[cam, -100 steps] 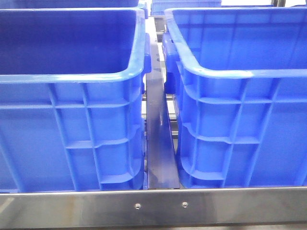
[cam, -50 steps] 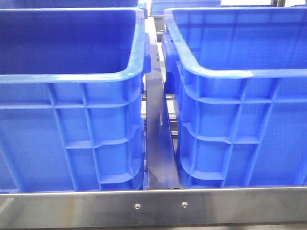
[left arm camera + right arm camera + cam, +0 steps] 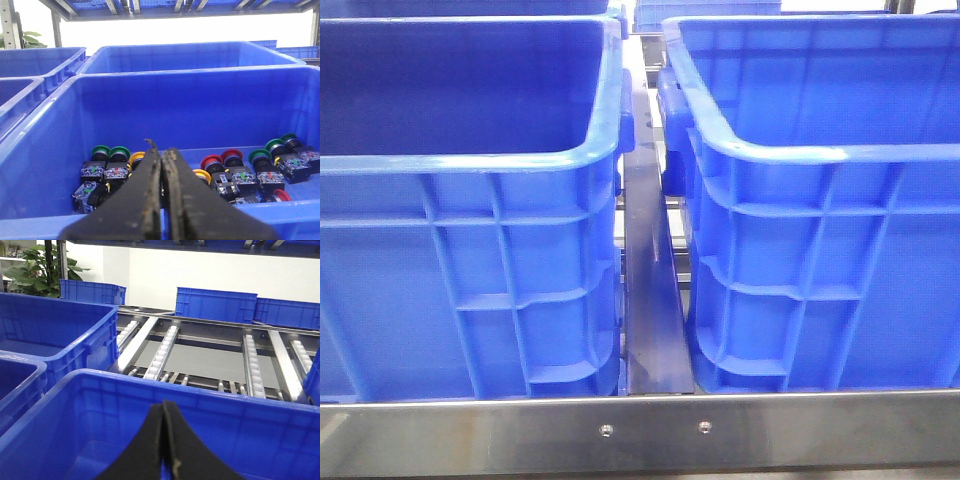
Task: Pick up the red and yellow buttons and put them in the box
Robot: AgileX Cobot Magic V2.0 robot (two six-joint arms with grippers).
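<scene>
Blue crates (image 3: 470,250) sit unmoved, unchanged.

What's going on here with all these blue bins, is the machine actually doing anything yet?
Nothing is being carried yet. The left gripper hangs shut and empty above a blue plastic crate holding a jumble of round-capped push buttons: red ones, yellow ones and green ones. The right gripper, also shut and empty, hangs over another blue crate where no buttons show. From the front, neither arm is visible.
</scene>
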